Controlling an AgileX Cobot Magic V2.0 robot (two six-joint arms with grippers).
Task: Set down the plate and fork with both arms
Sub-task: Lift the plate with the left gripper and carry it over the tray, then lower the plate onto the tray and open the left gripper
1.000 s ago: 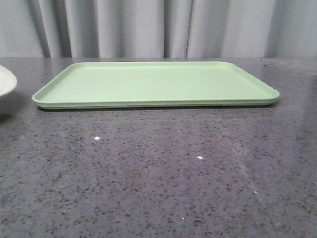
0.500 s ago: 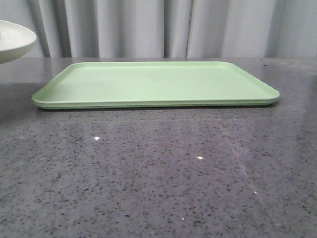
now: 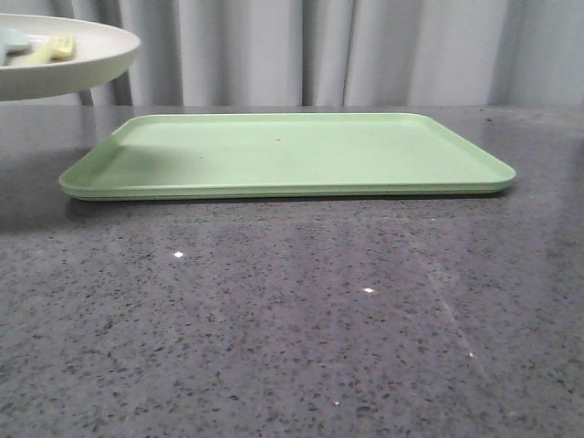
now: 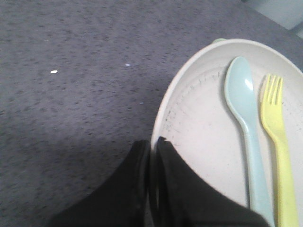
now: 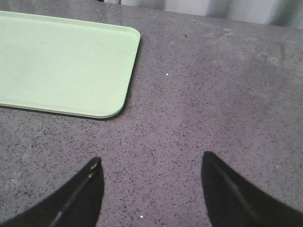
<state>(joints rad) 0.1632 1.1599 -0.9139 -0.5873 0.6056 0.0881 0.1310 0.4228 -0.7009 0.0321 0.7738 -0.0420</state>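
A cream plate (image 3: 64, 57) hangs in the air at the far left, above and just beyond the left end of a green tray (image 3: 287, 153). The left gripper (image 4: 152, 146) pinches its rim, fingers closed on it. On the plate a yellow fork (image 4: 277, 137) and pale blue spoon (image 4: 244, 118) lie side by side, parallel, tines pointing away from the gripper. The right gripper (image 5: 150, 172) hovers partly open and empty over bare grey table (image 5: 213, 94) beside the tray's right end.

- Hanging across the back: pale grey curtain (image 3: 365, 50) in vertical folds.
- Stretching forward: dark speckled stone table (image 3: 292, 319), catching small glints of overhead light.
- Lying on it: light-green tray (image 3: 283, 155).
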